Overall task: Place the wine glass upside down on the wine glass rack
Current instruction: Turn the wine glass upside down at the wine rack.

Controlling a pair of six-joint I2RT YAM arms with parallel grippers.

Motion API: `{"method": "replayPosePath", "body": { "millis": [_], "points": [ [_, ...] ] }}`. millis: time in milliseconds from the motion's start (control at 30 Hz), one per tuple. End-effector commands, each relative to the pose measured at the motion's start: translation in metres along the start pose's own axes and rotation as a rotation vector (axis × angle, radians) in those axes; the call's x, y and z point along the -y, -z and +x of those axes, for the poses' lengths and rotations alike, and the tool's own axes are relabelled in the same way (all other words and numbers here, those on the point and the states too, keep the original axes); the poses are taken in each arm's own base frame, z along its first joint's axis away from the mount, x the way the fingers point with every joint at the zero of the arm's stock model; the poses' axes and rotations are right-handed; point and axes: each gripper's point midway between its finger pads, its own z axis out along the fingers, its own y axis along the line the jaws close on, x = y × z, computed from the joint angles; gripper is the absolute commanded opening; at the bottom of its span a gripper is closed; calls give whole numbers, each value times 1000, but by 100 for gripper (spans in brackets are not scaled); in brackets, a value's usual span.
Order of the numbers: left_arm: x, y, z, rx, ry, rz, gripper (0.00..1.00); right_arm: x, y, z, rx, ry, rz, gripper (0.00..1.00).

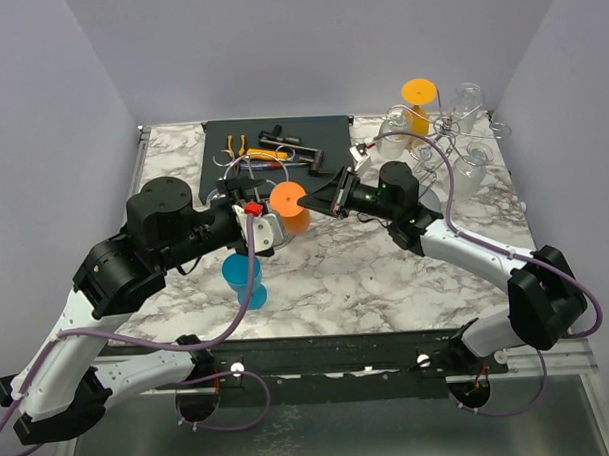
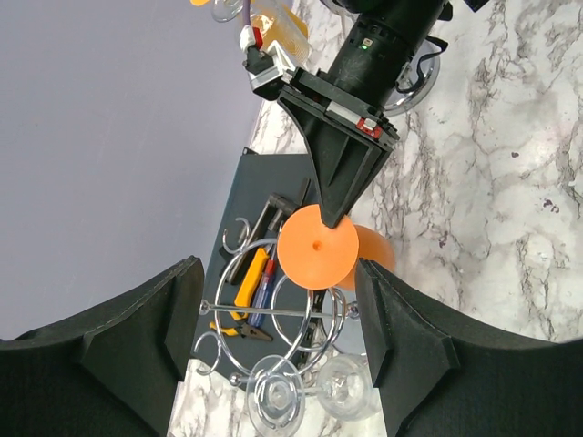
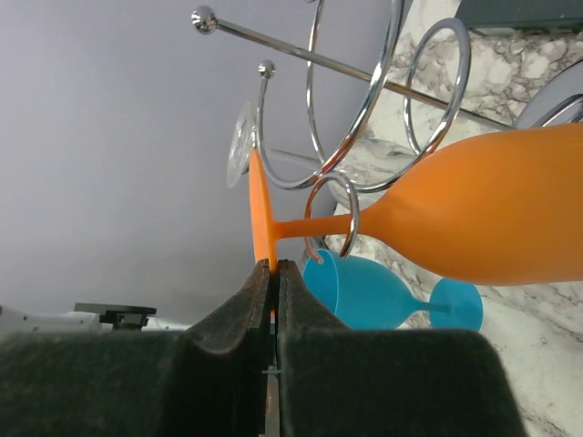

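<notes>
Step in hand: we're hanging the orange glass (image 1: 290, 202) on the near-left rack (image 2: 232, 309). It isn't seated yet.

- Right gripper (image 3: 273, 266) is clamped on the thin rim of the glass's foot. The glass is upside down in the air mid-table, foot up and bowl down.
- From the right wrist camera the stem lines up with one of the small chrome rings. We cannot tell whether it is through the ring or only in front of it.
- Left gripper (image 2: 278, 266) is spread wide with its fingers well above the foot. It touches nothing and holds nothing.
- The rack already has clear glasses (image 2: 273, 393) hanging, just beside where the orange one goes.
- A blue glass (image 1: 243, 275) sits on the table nearer to us, below the left wrist.

Our read of the next move:
- Keep the right wrist as it is so the bowl stays pointing down.
- Slide the stem fully into the ring slot until the foot rests on the wire.
- Only then open the jaws.

An edge pinch is a weak hold, so the glass may pivot during the slide. We should go slow and stay off the clear glasses. The left gripper can come down to steady the foot if needed.
</notes>
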Motion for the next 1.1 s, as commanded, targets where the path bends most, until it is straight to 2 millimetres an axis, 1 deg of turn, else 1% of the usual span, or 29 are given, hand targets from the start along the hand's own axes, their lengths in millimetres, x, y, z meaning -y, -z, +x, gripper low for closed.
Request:
{"method": "replayPosePath", "body": {
  "millis": [0, 233, 400, 500, 600, 700, 767, 867, 1067],
  "points": [
    [5, 3, -2, 20, -2, 20, 73, 9, -6, -15, 58, 21, 47, 8],
    [6, 2, 0, 15, -3, 23, 73, 11, -13, -18, 64, -5, 54, 15],
    [13, -2, 6, 3, -7, 47, 73, 10, -15, -22, 72, -22, 56, 18],
    [19, -7, 14, -14, -6, 65, 73, 9, -16, -25, 79, -19, 68, 28],
    [27, -11, 21, -28, -16, 88, 73, 12, -16, -25, 77, -17, 89, 33],
    [37, -21, 33, -49, -42, 124, 74, 14, -17, -25, 76, -15, 96, 35],
    [40, -28, 40, -62, -47, 133, 74, 14, -18, -25, 75, -10, 98, 36],
    [40, -40, 48, -89, -55, 139, 74, 15, -17, -26, 72, -3, 116, 39],
    [42, -55, 58, -110, -61, 134, 73, 19, -12, -26, 78, 9, 157, 46]
  ]
}}
